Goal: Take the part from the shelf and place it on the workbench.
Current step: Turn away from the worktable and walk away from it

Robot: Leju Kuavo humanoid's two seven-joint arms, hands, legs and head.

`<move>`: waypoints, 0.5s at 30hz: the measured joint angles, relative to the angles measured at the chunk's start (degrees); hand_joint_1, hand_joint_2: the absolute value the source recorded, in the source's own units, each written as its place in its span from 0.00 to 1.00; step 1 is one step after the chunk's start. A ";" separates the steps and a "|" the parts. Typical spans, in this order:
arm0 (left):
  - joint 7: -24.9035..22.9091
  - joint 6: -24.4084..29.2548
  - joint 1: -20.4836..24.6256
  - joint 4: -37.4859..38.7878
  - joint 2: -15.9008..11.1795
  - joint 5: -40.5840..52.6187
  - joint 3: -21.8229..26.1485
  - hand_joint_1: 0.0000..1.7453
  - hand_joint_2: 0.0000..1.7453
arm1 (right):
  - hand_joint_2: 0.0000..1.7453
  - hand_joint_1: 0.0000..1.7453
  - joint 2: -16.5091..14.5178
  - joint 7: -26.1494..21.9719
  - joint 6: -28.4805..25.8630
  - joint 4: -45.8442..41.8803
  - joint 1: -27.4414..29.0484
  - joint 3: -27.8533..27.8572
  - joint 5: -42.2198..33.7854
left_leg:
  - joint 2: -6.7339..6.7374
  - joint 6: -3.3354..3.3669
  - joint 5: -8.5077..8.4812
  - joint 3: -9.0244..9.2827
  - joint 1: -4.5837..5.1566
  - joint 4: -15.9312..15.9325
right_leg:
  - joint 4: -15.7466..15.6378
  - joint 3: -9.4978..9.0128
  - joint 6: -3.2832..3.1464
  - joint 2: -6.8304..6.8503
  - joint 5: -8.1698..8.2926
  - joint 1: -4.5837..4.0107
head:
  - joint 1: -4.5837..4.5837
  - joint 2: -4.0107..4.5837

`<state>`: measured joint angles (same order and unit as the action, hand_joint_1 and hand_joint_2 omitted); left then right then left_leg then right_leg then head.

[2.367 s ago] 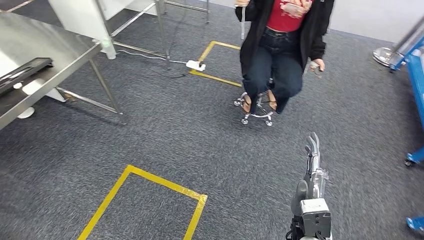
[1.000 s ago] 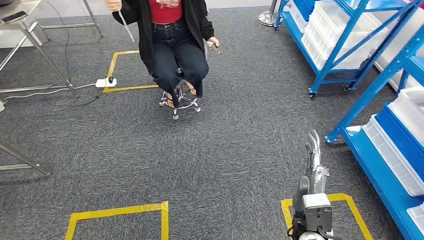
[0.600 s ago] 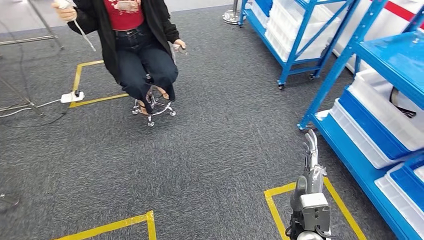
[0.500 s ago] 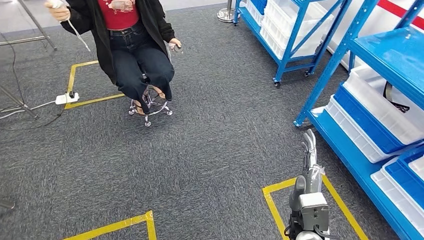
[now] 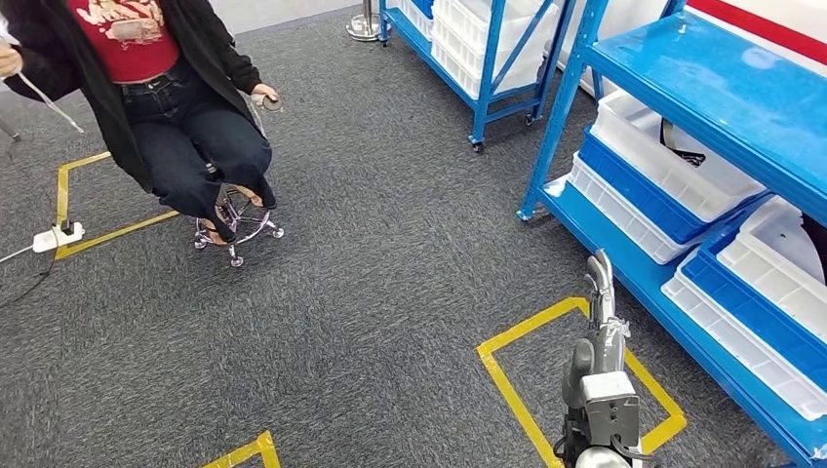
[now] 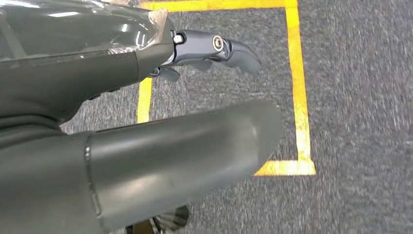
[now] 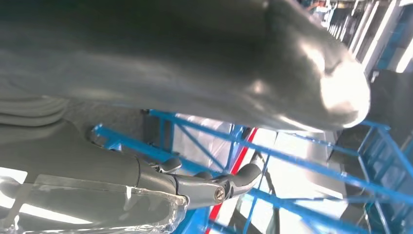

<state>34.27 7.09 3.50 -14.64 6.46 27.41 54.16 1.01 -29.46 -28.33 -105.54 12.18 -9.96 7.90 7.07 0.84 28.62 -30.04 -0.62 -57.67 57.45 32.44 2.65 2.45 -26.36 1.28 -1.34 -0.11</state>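
A blue shelf [image 5: 683, 88] stands at the right in the head view, with white bins [image 5: 634, 185] on its lower levels. A dark part [image 5: 683, 151] lies in the upper white bin, and another dark piece [image 5: 817, 234] shows in the bin nearer me. My right hand [image 5: 602, 312] hangs low in front of the shelf, fingers straight and apart, holding nothing. In the right wrist view the same hand [image 7: 146, 73] is bare, with blue shelf bars [image 7: 292, 156] behind it. My left hand [image 6: 146, 146] hangs over the carpet, thumb and fingers apart, empty.
A person [image 5: 166, 107] sits on a wheeled stool [image 5: 234, 224] at the left, holding a cable. Yellow tape squares [image 5: 517, 390] mark the grey carpet. A power strip [image 5: 57, 237] lies at the far left. A second blue shelf [image 5: 468, 49] stands further back.
The whole view has swung right: the workbench has left the picture and the blue shelves have come in close. My right hand keeps the same open pose.
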 joint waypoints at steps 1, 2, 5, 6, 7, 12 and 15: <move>0.01 -0.01 0.11 0.01 0.03 0.00 0.00 0.00 0.00 | 0.00 0.00 0.01 0.00 0.01 -0.01 -0.02 -0.04 0.01 | -0.99 -0.30 0.75 -0.23 -0.25 -0.78 | -0.05 0.01 -0.42 -0.68 0.11 0.11 | 0.03 0.00; 0.01 -0.02 0.17 0.02 0.08 0.01 0.00 0.00 0.00 | 0.00 0.00 -0.01 -0.01 0.01 -0.01 -0.07 -0.09 0.01 | -2.55 -0.51 2.14 -1.01 -0.44 -2.67 | -0.13 -0.02 -0.96 -1.33 0.25 0.23 | 0.07 0.00; 0.01 -0.05 -0.12 0.06 0.19 0.02 0.03 0.00 0.00 | 0.00 0.00 -0.10 -0.01 0.04 0.01 -0.13 -0.34 0.07 | -6.68 -0.42 7.47 -6.14 -0.51 -13.27 | -0.13 0.08 -1.90 -3.31 0.43 -0.20 | 0.20 0.00; 0.01 -0.04 -0.24 0.07 0.19 0.00 0.04 0.00 0.00 | 0.00 0.00 -0.12 -0.01 0.05 0.02 -0.09 -0.39 0.08 | -7.01 -0.29 7.93 -7.51 -0.51 -15.64 | -0.11 0.10 -1.97 -4.11 0.45 -0.42 | 0.21 0.00; 0.01 -0.04 -0.32 0.07 0.19 -0.02 0.04 0.00 0.00 | 0.00 0.00 -0.13 -0.01 0.05 0.03 -0.07 -0.41 0.08 | -7.16 -0.09 7.30 -8.01 -0.51 -16.13 | -0.08 0.10 -2.01 -4.93 0.48 -0.59 | 0.21 0.00; 0.01 -0.02 -0.38 0.07 0.03 -0.03 0.07 0.00 0.00 | 0.00 0.00 -0.14 0.02 0.13 0.03 -0.12 -0.43 0.19 | -12.14 1.05 -0.32 -1.95 -0.44 -2.09 | 0.32 0.30 -1.75 -8.54 0.57 -0.87 | 0.18 0.00; 0.01 0.00 -0.31 0.07 -0.01 0.00 0.11 0.00 0.00 | 0.00 0.00 -0.18 0.15 0.48 0.03 -0.06 -0.42 0.77 | -10.95 1.42 -0.78 -1.44 -0.02 -0.79 | 0.22 1.13 -0.79 -9.87 0.98 -0.73 | 0.16 0.00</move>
<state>34.28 7.09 3.19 -14.58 6.45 27.41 54.27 0.83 -29.30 -27.85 -105.50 12.12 -10.38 8.67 -3.88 2.26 27.84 -31.48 -0.64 -58.45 57.67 33.57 1.87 -7.42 -25.38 0.55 -1.18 -0.11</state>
